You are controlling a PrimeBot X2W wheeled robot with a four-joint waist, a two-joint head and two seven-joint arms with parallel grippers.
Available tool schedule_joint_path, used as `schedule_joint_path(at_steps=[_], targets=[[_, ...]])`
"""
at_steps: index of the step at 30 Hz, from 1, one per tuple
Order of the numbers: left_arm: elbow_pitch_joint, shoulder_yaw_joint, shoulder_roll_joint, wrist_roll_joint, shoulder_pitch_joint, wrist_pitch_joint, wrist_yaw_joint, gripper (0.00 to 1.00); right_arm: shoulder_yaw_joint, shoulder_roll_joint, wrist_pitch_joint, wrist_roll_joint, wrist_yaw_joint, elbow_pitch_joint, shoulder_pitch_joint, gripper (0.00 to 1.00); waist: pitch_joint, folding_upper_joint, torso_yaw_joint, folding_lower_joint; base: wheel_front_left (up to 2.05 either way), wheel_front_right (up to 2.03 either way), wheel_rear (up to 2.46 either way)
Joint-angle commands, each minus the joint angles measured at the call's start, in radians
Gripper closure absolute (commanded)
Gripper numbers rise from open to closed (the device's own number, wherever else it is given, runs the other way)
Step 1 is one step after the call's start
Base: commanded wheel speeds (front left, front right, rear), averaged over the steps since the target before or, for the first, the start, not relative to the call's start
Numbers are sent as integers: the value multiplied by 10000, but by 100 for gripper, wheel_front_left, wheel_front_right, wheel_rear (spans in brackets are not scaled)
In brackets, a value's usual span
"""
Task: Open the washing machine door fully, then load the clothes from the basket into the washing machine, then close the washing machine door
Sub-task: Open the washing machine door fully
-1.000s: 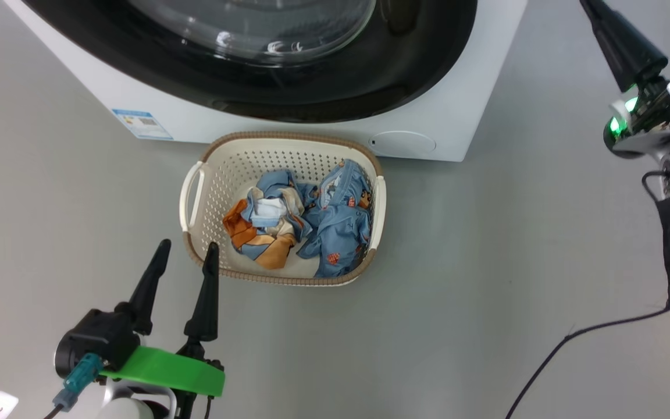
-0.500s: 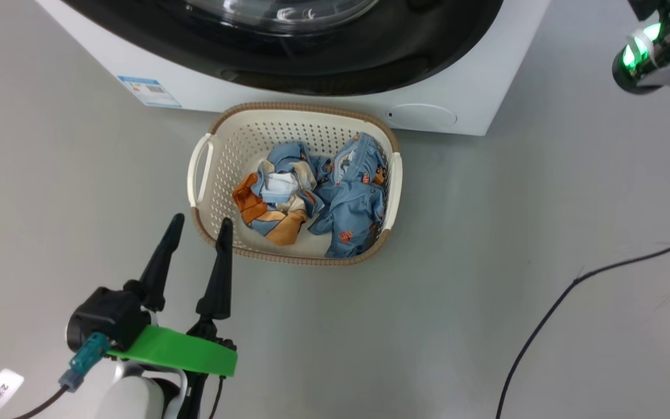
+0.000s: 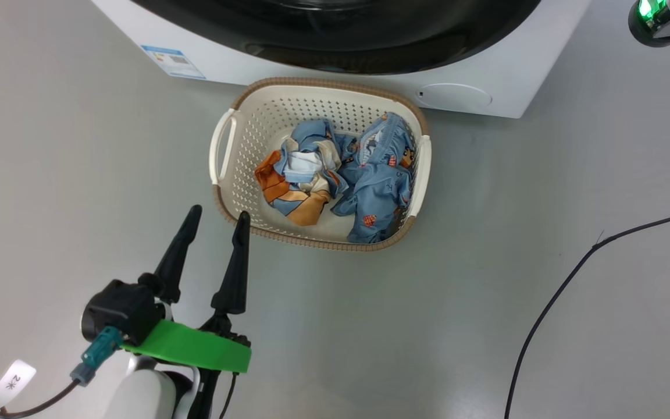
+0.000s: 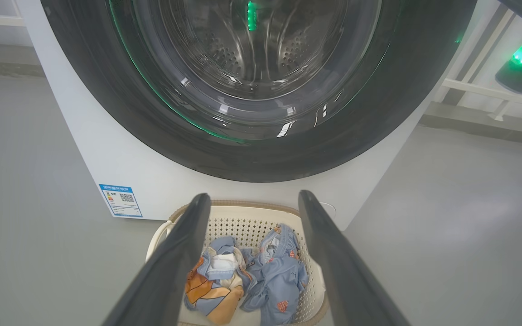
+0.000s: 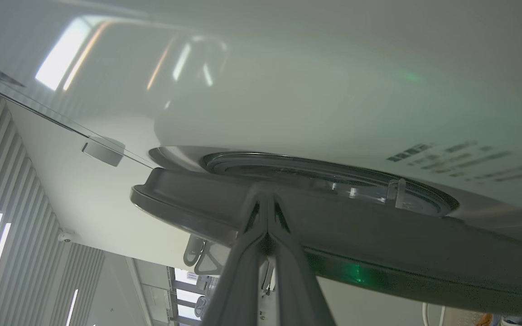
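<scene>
Now, our closed right gripper sits at the washing machine door rim; let's pry outward smoothly, left gripper spread wide.

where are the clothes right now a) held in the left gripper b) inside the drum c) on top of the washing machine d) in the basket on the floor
d: the clothes lie bunched inside the basket, which stands on the floor in front of the washing machine, and the open left gripper holds nothing.

Left gripper, fingers spread wide, right gripper, fingers pressed together
</scene>
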Motion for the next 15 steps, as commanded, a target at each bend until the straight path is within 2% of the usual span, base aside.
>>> schedule_joint_path(at_steps=[1,15], targets=[[-296,277,149,-94,-179,-63,-25,0,64,93,63,-158,14,-214,-193,100,62,0,108,0,0,0,0],[-498,47,149,-228,-144,-63,-25,0,147,21,143,-590,14,99,-750,100,349,0,482,0,0,0,0]])
